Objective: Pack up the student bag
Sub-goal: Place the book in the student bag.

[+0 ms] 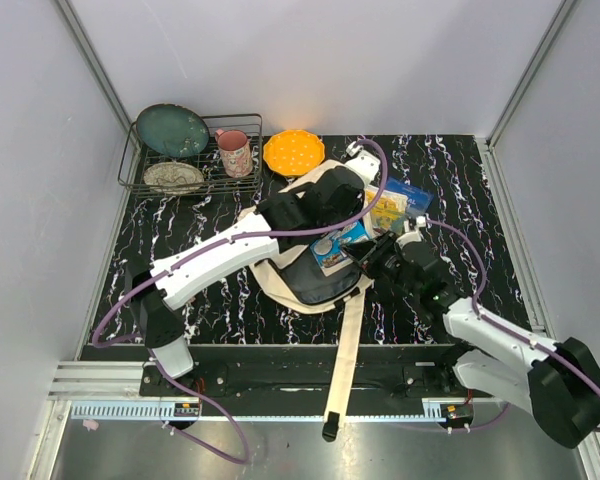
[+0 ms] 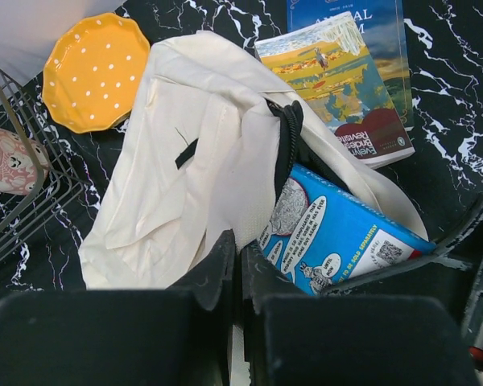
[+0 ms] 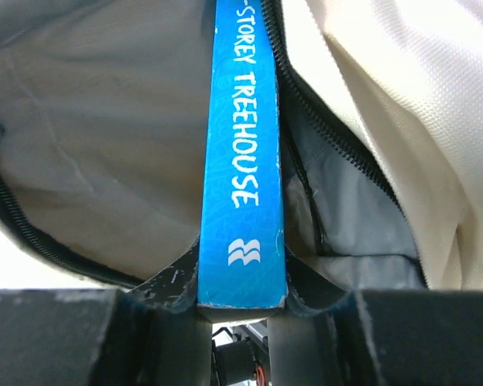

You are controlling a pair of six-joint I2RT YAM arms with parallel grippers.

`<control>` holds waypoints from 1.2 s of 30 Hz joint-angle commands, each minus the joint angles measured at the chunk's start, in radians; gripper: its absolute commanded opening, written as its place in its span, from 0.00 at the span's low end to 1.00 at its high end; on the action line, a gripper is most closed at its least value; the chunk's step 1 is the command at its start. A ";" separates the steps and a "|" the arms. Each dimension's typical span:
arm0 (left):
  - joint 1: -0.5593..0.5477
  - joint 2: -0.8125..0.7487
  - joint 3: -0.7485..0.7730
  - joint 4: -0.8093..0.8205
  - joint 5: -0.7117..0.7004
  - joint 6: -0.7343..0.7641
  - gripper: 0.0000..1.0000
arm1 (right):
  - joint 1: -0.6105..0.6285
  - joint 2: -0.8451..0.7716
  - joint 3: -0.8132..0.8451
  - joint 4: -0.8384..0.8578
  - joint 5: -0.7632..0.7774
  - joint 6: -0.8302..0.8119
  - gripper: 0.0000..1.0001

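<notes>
The right claw [image 3: 241, 280] is clamping the blue book [image 3: 243, 145] partway inside the student bag [image 2: 185, 177]; the left claw [image 2: 237, 261] is pinching its canvas.

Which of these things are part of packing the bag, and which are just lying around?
Job: student bag; blue Treehouse book in the right end effector; probably the yellow book and dark-blue book under it.
Lying about: orange dish; pink mug; wire rack; green plate; speckled dish.
</notes>
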 commanded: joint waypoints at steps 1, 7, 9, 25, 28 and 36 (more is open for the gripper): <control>0.005 -0.075 0.042 0.101 0.014 -0.006 0.00 | 0.006 0.069 0.067 0.114 0.014 -0.001 0.00; 0.004 -0.084 0.048 0.104 0.043 -0.014 0.00 | 0.017 0.328 0.120 0.367 -0.008 0.050 0.00; 0.004 -0.084 0.045 0.102 0.040 -0.019 0.00 | 0.032 0.368 0.156 0.364 0.010 0.020 0.00; 0.013 -0.110 -0.006 0.141 0.051 -0.017 0.00 | 0.106 0.663 0.233 0.632 0.061 0.025 0.04; 0.017 -0.115 -0.015 0.144 0.054 -0.017 0.00 | 0.115 0.698 0.245 0.614 0.092 0.019 0.14; 0.042 -0.134 -0.072 0.155 0.059 -0.026 0.00 | 0.118 0.586 0.276 0.318 0.158 -0.108 0.73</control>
